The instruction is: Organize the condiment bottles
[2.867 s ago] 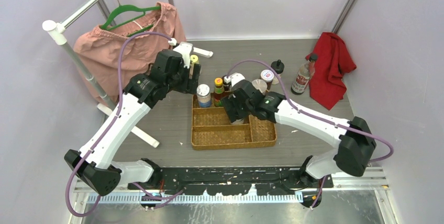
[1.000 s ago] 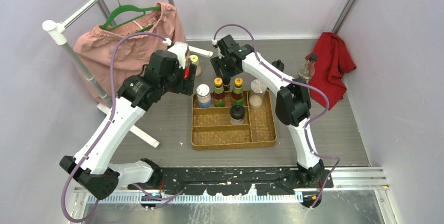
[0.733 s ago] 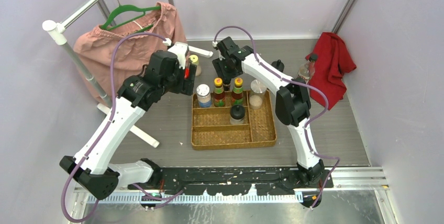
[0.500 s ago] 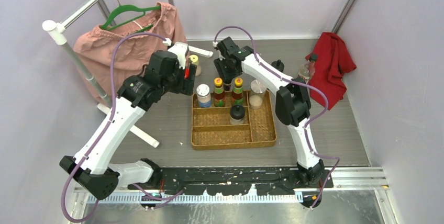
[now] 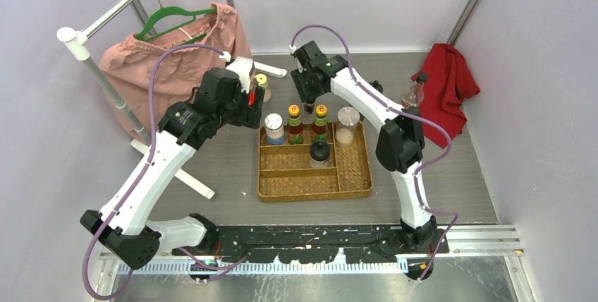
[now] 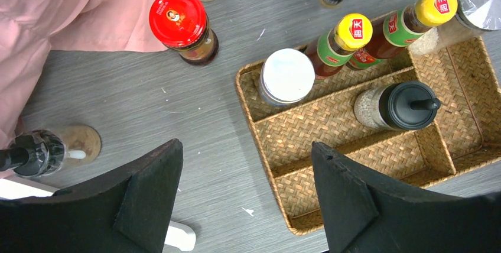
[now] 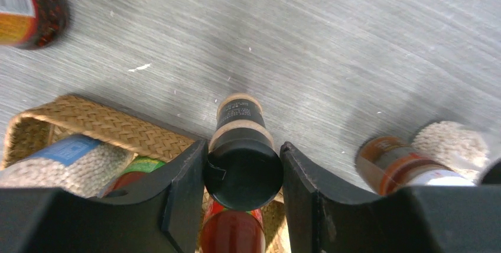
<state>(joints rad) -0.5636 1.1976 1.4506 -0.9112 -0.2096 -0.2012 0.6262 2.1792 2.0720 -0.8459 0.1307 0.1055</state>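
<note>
The right pincer (image 7: 243, 153) clamps the black-capped bottle (image 7: 242, 176) just beyond the woven tray (image 7: 88, 117), toward the far edge of the worktop (image 7: 354, 40). The left pincer (image 6: 245, 146) hangs open over its left rim.

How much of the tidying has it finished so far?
Five bottles stand in the woven tray. The right pincer grips a black-capped bottle at the tray's far edge. Not yet in: a red-lidded jar, a tall bottle by the red cloth, and others. The left pincer is open.
</note>
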